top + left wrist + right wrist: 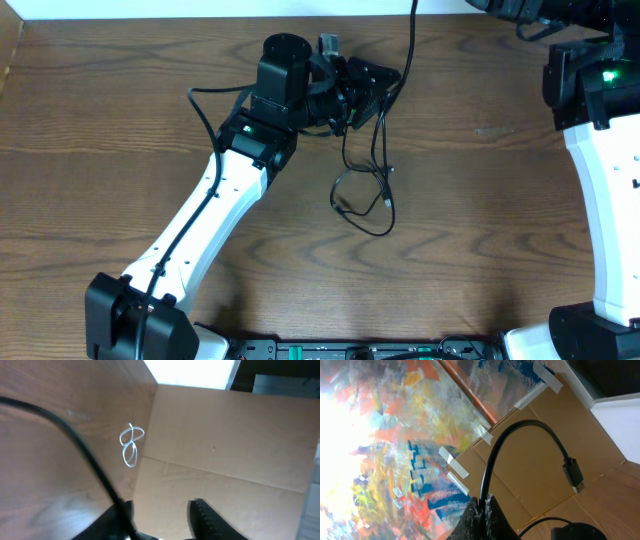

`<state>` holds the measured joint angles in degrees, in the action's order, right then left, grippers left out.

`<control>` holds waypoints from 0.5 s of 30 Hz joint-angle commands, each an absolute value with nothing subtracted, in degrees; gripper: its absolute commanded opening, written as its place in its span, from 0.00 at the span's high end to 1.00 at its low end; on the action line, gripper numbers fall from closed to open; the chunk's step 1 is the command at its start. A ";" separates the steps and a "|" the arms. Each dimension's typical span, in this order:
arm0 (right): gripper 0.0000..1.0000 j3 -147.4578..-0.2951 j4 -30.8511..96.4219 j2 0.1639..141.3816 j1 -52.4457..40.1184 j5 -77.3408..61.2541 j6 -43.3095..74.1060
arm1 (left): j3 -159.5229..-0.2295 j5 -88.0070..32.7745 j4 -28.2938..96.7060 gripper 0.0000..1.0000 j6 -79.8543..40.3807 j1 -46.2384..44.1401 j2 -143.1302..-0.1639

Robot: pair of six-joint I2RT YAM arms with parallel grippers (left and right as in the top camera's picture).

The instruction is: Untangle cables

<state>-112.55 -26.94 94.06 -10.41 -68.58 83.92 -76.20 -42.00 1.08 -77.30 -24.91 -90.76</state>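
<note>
Left wrist view: the left gripper (161, 519) has its jaws partly open, holding nothing. The black cable (90, 460) runs just beside one finger. The right gripper (483, 505) pinches that cable tight.

Bench (480, 200): brown wood grain, smooth, faint satin sheen. Black cable (344, 150): thin rubbery plastic jacket, slightly glossy. White cable (131, 445): smooth glossy plastic. Left arm (215, 210): smooth white plastic shell, semi-gloss, with matt black plastic at the joints. Left tool (162, 505): matt black plastic, with a ribbed, rubbery-looking finger pad (205, 517). Cardboard wall (225, 460): plain brown, matt, creased. Right tool (482, 510): black, ridged, matt. Plug (573, 474): matt black moulded plastic. Tape strips (548, 378): white, papery, matt. Painting (395, 435): rough, brushy paint texture.
</note>
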 commanded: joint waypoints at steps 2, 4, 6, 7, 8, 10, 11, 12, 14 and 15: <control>0.99 -113.62 -27.53 92.88 -10.52 -66.98 83.13 | -76.73 -38.09 0.84 0.78 -72.82 -24.77 -91.42; 0.99 -113.62 -27.51 92.88 -10.41 -67.09 83.09 | -76.73 -37.41 1.04 0.89 -70.26 -24.67 -91.42; 0.99 -113.62 -27.44 92.90 -10.09 -67.37 83.07 | -76.73 -36.73 1.65 0.92 -67.11 -24.56 -91.42; 0.99 -113.62 -27.40 92.90 -9.67 -67.94 82.74 | -76.73 -36.56 2.28 0.92 -65.14 -24.32 -91.42; 0.99 -113.62 -27.18 92.90 -9.17 -68.58 82.02 | -76.73 -36.38 3.16 0.92 -63.48 -24.03 -91.42; 0.99 -113.62 -24.80 92.90 -7.84 -70.32 79.48 | -76.73 -36.34 5.74 0.92 -59.07 -22.98 -91.42; 0.99 -113.62 -21.65 92.90 -6.90 -71.42 77.56 | -76.73 -36.34 7.27 0.92 -57.08 -22.35 -91.42; 0.99 -113.62 -17.26 92.90 -5.96 -72.36 75.11 | -76.73 -36.36 9.26 0.92 -54.74 -21.47 -91.42; 0.99 -113.62 -6.48 92.90 -4.19 -73.17 68.29 | -76.73 -36.34 13.23 0.92 -50.89 -19.75 -91.42; 0.99 -113.62 -0.67 92.90 -3.33 -73.17 64.14 | -76.73 -36.34 15.00 0.92 -48.84 -18.90 -91.39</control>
<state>-113.08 -7.66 93.73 -5.69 -71.81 75.81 -76.23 -37.08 12.60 -58.78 -21.45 -90.76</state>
